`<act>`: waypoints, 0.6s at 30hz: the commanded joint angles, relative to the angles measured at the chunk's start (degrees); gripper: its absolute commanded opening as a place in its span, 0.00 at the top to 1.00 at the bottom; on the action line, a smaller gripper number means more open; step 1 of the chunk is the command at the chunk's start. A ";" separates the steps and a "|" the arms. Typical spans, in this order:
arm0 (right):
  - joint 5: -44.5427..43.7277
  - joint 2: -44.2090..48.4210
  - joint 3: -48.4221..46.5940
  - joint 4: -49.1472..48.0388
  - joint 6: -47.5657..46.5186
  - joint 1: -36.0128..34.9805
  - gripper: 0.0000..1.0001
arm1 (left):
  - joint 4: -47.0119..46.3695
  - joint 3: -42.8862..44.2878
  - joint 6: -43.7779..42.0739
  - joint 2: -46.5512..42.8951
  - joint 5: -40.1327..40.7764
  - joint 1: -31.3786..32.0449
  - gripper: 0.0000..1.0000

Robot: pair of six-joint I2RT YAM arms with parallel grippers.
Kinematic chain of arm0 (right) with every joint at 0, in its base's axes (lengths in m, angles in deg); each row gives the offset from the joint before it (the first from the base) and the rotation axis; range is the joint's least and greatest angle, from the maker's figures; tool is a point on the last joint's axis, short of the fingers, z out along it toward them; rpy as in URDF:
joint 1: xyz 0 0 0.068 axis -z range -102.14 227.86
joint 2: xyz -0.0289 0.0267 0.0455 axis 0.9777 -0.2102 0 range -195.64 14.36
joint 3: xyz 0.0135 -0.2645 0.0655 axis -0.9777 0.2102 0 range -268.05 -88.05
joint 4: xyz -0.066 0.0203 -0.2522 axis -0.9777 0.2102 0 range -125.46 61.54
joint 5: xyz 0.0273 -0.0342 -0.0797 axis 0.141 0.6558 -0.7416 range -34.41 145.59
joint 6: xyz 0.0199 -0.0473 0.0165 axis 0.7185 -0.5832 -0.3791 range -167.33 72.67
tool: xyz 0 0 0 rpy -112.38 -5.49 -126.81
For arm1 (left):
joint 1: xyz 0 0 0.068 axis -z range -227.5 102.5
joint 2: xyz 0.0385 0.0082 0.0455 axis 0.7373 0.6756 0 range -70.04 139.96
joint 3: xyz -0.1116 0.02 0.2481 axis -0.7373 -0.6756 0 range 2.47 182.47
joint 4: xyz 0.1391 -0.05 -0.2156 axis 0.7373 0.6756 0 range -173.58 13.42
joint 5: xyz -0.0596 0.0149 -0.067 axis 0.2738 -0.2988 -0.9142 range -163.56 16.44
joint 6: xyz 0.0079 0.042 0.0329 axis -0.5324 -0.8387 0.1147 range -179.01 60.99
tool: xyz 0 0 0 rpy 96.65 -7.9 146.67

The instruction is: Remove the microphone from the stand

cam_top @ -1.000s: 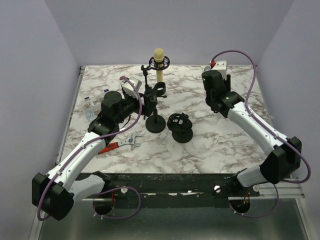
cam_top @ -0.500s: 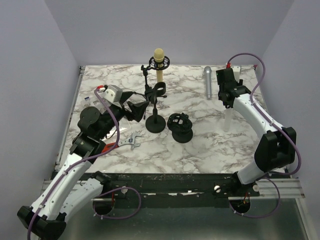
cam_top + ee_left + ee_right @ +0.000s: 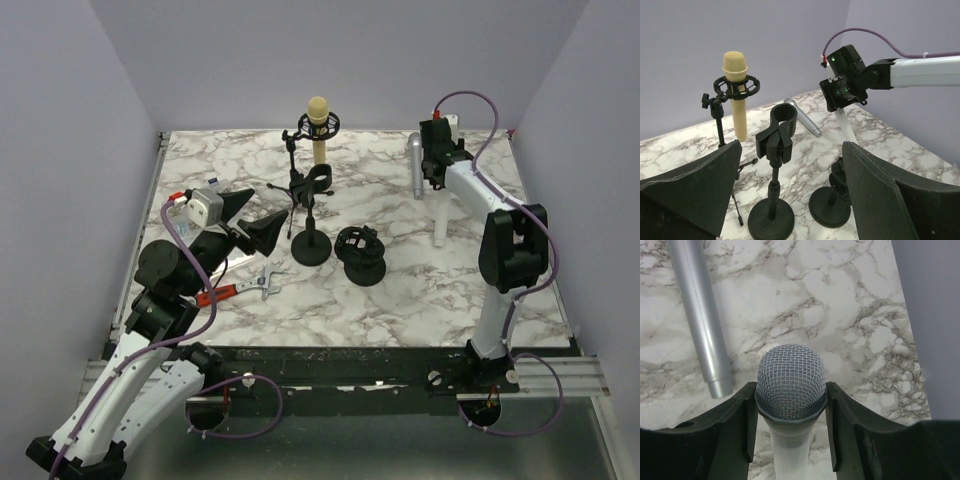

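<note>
Right gripper point(image 3: 790, 390) clenched on white microphone point(image 3: 790, 372) below its mesh head, silver microphone point(image 3: 700, 315) lying beside on marble worktop point(image 3: 850, 315), left gripper point(image 3: 790, 170) spread wide facing clip stand point(image 3: 776, 135).

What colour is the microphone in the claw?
The microphone: white, grey mesh head; best in right wrist view.
</note>
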 commanded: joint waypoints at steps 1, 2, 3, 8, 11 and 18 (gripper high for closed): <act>1.87 -6.69 -7.34 -3.54 -3.81 1.92 0.99 | -0.27 -0.65 -0.20 -1.80 2.31 1.31 0.16; 2.12 -8.20 -8.61 -3.86 -4.70 2.22 0.99 | -0.23 -0.69 -0.65 -1.83 2.77 1.58 0.16; 2.19 -9.68 -10.12 -4.26 -4.80 2.50 0.99 | -0.20 -0.78 -1.14 -1.77 3.16 1.82 0.16; 5.86 -15.41 -15.79 -7.73 -11.74 4.54 0.99 | 0.90 -0.27 -4.14 -0.44 5.89 2.96 0.16; 10.39 -20.45 -23.55 -5.08 -11.09 6.28 0.99 | 0.90 -0.63 -5.89 0.07 8.03 3.39 0.16; 13.73 -34.72 -43.95 -1.03 -11.24 7.88 0.99 | -0.12 -1.94 -8.18 2.30 12.57 4.09 0.16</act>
